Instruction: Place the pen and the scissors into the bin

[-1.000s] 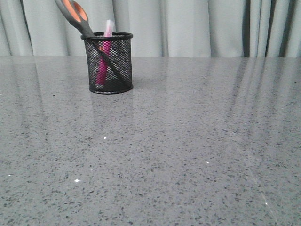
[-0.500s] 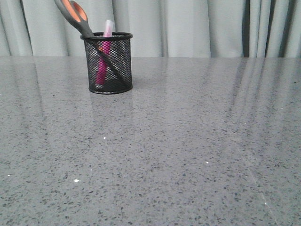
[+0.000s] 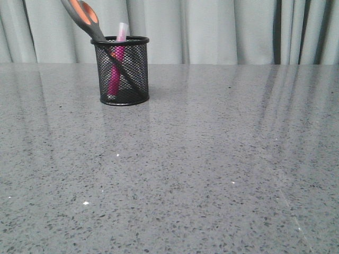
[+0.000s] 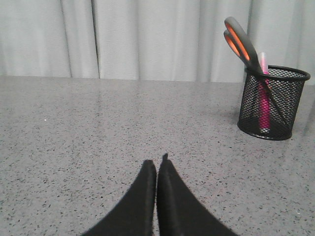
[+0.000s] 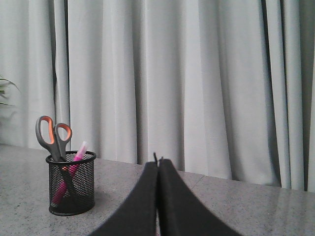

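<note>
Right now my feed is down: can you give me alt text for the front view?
A small black wire-mesh pen cup stands upright at the far left of a grey speckled tabletop, holding a bright pink pen and dark grey scissors with orange-lined handles leaning out to the left. Pale curtains hang behind; no arm shows.

Only bin (image 3: pixel 124 70) on table (image 3: pixel 212 159), far left; elsewhere open.

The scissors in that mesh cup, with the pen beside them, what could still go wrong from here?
1. The scissors lean far over the rim of the bin, handles high outside, so the small cup might tip if nudged.
2. The pen stands tilted inside; a shifting blade could knock it askew.
3. The left gripper and right gripper, jaws shut, sit clear of the bin; a careless sweep could hit it.
</note>
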Controlling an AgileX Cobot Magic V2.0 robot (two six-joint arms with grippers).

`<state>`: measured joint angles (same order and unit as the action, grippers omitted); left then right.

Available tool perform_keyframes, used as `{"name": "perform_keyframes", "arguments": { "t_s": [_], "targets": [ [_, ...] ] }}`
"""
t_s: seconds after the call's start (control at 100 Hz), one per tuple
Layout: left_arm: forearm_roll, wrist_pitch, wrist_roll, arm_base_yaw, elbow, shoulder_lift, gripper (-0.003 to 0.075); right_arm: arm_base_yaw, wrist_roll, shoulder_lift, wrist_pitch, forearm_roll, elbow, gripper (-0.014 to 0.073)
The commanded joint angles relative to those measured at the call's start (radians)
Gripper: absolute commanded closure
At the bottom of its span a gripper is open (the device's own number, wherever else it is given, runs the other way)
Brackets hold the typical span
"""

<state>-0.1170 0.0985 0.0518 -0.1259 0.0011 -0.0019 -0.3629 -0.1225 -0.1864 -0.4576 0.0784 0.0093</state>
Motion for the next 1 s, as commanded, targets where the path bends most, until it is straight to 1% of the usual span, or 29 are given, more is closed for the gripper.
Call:
{"name": "perform_keyframes", "arguments": {
  "t_s": [0.0, 0.15, 0.25, 0.31, 0.45, 0.53, 0.63, 0.74, 0.99],
  "targets": [
    [-0.008, -0.079, -0.011, 0.013, 0.024, -0.029, 0.0742, 0.007, -0.006, -0.011, -0.077, -0.001, -0.002, 0.0669],
    [-0.008, -0.079, -0.011, 0.013, 0.024, -0.029, 0.0742, 0.007, -0.006, -0.011, -0.09, 0.024, 0.006, 0.0669],
    [-0.008, -0.079, -0.011, 0.013, 0.024, -0.029, 0.0742, 0.021, -0.006, -0.011, -0.014, 0.047, 0.008, 0.0669],
    [-0.008, -0.079, -0.011, 0.013, 0.024, -0.029, 0.0742, 0.071, -0.006, -0.011, 0.069, 0.051, 0.006, 0.0669],
    [-0.008, -0.079, -0.011, 0.013, 0.024, -0.029, 0.0742, 0.199, -0.006, 0.003, 0.159, 0.046, 0.006, 0.0669],
    [-0.008, -0.079, -0.011, 0.013, 0.024, -0.029, 0.0742, 0.257, -0.006, 0.057, 0.215, 0.035, 0.006, 0.0669],
    [-0.008, -0.079, -0.011, 0.013, 0.024, -0.029, 0.0742, 0.304, -0.006, 0.139, 0.337, 0.004, 0.012, 0.0669],
    [-0.008, -0.079, -0.011, 0.013, 0.024, -0.029, 0.0741, 0.314, -0.006, 0.219, 0.458, -0.033, 0.017, 0.0669],
    [-0.008, -0.079, -0.011, 0.013, 0.024, -0.027, 0.0742, 0.314, 0.005, 0.215, 0.526, -0.042, 0.017, 0.0669]
  ]
}}
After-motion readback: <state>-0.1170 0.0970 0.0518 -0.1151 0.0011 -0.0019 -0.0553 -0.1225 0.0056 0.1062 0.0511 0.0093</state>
